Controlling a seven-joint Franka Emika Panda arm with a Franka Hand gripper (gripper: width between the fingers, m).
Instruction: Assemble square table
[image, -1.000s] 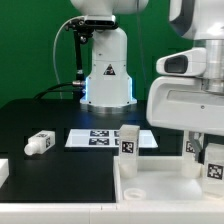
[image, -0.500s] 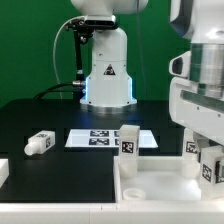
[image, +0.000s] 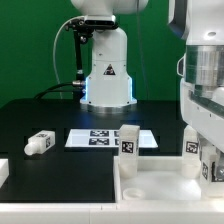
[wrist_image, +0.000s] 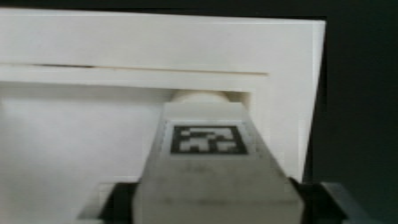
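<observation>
The white square slab (image: 160, 186) lies at the front of the exterior view. One white tagged leg (image: 128, 141) stands upright at its far left corner and another (image: 192, 150) at its far right. A third leg (image: 38, 143) lies on the black table at the exterior view's left. My gripper (image: 208, 160) hangs at the exterior view's right edge over the slab. In the wrist view my gripper (wrist_image: 217, 206) is opening around a tagged leg (wrist_image: 210, 150). The leg's far end points at the slab (wrist_image: 107, 110). The dark fingers (wrist_image: 128, 202) flank the leg.
The marker board (image: 100, 138) lies flat on the table behind the slab. A white L-shaped piece (image: 3, 172) sits at the exterior view's far left edge. The robot base (image: 106, 70) stands at the back, in front of a green wall.
My gripper has turned nearly on the spot. The legs on the slab and the leg on the table have not moved.
</observation>
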